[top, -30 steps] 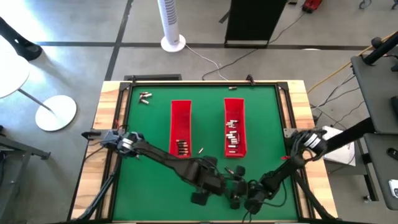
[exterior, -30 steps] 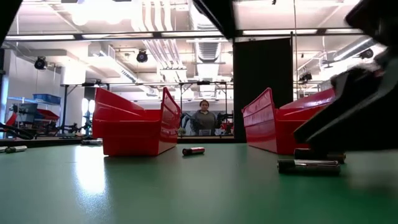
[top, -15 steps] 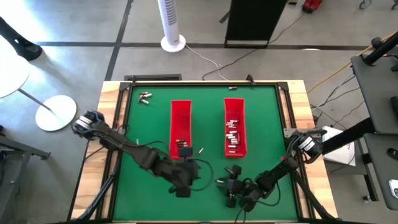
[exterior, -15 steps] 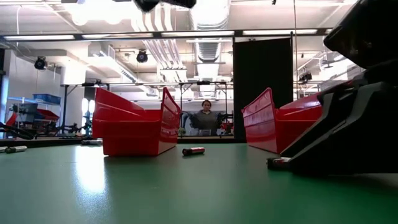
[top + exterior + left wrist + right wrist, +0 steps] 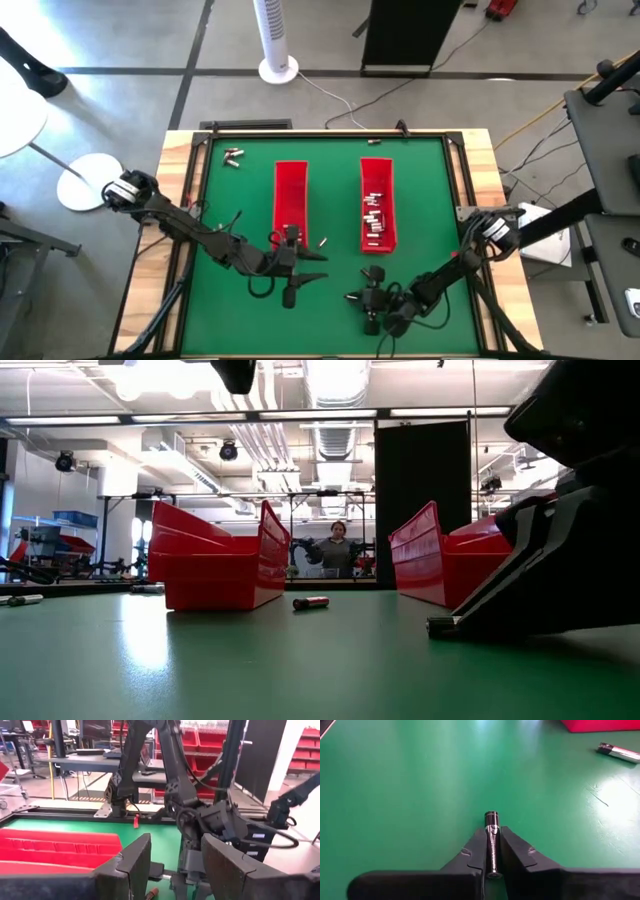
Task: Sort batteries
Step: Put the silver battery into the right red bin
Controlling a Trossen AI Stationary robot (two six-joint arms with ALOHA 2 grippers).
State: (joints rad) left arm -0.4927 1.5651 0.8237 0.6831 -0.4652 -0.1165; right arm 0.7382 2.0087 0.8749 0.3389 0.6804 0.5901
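One battery (image 5: 491,840) lengthwise between fingers (image 5: 470,855).

No legible text, labels, brand marks or nos. anywhere in these views.

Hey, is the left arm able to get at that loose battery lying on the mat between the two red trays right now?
Probably yes. The left gripper hangs open just short of the loose battery, with bare mat around it. The right gripper is shut on another battery, clear of that path.
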